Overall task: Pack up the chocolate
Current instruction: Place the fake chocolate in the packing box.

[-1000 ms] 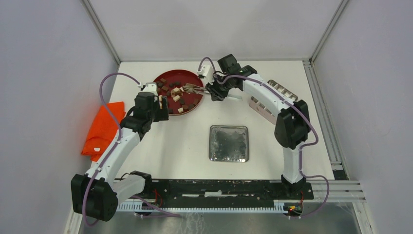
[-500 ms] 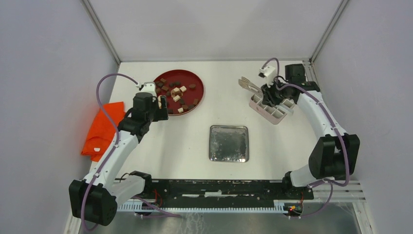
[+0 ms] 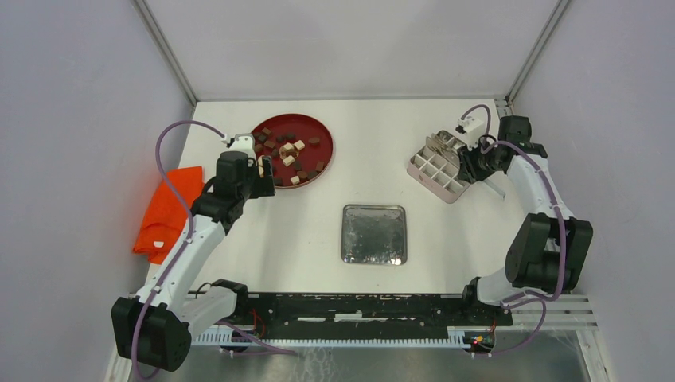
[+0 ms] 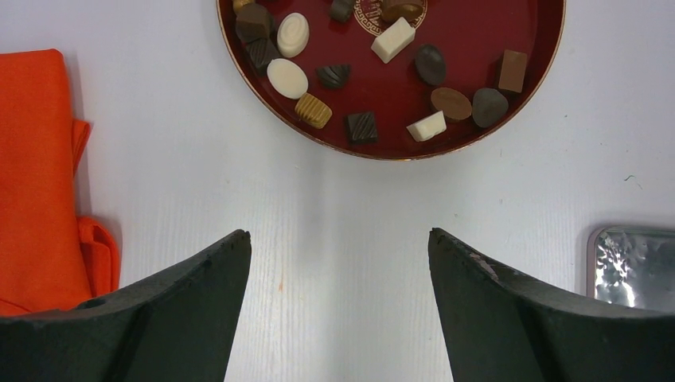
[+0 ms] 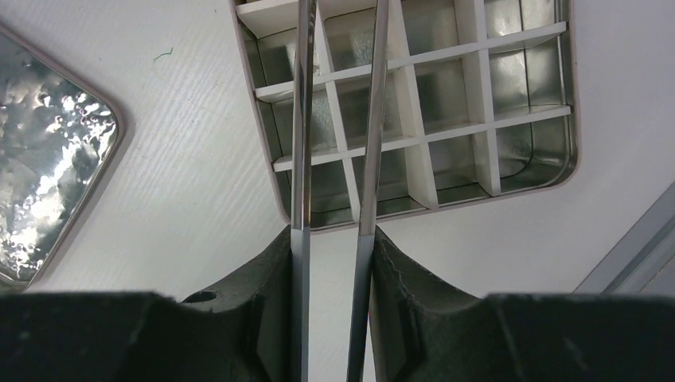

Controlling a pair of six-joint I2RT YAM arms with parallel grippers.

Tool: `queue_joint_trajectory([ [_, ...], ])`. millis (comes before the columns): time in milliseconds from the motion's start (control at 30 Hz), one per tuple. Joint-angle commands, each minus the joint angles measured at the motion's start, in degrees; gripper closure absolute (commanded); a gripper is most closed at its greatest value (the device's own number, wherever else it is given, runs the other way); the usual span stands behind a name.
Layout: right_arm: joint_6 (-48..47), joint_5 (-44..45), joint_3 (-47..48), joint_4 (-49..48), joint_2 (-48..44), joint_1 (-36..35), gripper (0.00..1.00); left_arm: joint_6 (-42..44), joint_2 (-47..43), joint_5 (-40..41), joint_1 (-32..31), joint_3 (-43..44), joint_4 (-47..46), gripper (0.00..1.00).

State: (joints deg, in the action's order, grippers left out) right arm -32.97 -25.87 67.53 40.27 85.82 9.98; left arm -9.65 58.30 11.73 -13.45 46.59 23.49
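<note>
Cloth point(image 4: 36, 159), orange and folded, fills the left edge of the left wrist view, and the left hand point(image 4: 336, 239) hangs just right of it with its fingers set wide apart and nothing between them. Straight ahead of that hand, at the top of the frame, the chocolate point(image 4: 362, 126) lies scattered on the red plate point(image 4: 477, 32), with dark, tan and cream pieces spread from the plate's left to its right. A shiny metal tray point(image 3: 374, 234) sits alone at the middle of the desk point(image 3: 302, 239). At the far right of the overhead view the right hand point(image 3: 466, 159) is clamped on a pair of tongs point(image 5: 301, 119), whose long axis runs up the wrist frame over the left columns of the gridded box point(image 5: 446, 131). The cells in view look empty. The tong tips are cut off, so whether they carry a piece cannot be told. The chocolate is well apart to the left of the tongs and much nearer the left arm, so the next pick likely means a long reach back across the desk.
</note>
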Motion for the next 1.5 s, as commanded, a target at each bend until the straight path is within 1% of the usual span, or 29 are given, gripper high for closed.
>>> queue_joint_trajectory([
  [0,-1.5,-1.5,-0.2,-2.1,0.9,0.0,0.96,1.6,-1.1,-0.9,0.4,0.3,-1.7,0.13],
  [433,-1.0,-3.0,1.0,-2.2,4.7,0.0,0.90,1.7,-1.1,-0.8,0.4,0.3,-1.7,0.13],
  [667,-0.9,-2.8,1.5,-2.6,6.6,0.0,0.83,1.6,-1.0,-0.6,0.4,0.3,-1.7,0.13],
  [867,-0.9,-2.2,1.6,-3.0,6.0,0.0,0.74,1.7,-0.7,-0.7,0.4,0.3,-1.7,0.13],
  [1100,-0.6,-2.0,2.9,-2.9,6.2,0.0,0.71,1.7,-0.8,-0.7,0.3,0.3,-1.7,0.13],
  [1300,-0.5,-2.0,3.6,-2.7,6.0,0.0,0.66,1.7,-0.9,-0.7,0.4,0.3,-1.7,0.13],
  [1467,-0.4,-1.9,3.9,-2.6,6.3,0.0,0.64,1.7,-0.9,-0.7,0.4,0.3,-1.7,0.13],
])
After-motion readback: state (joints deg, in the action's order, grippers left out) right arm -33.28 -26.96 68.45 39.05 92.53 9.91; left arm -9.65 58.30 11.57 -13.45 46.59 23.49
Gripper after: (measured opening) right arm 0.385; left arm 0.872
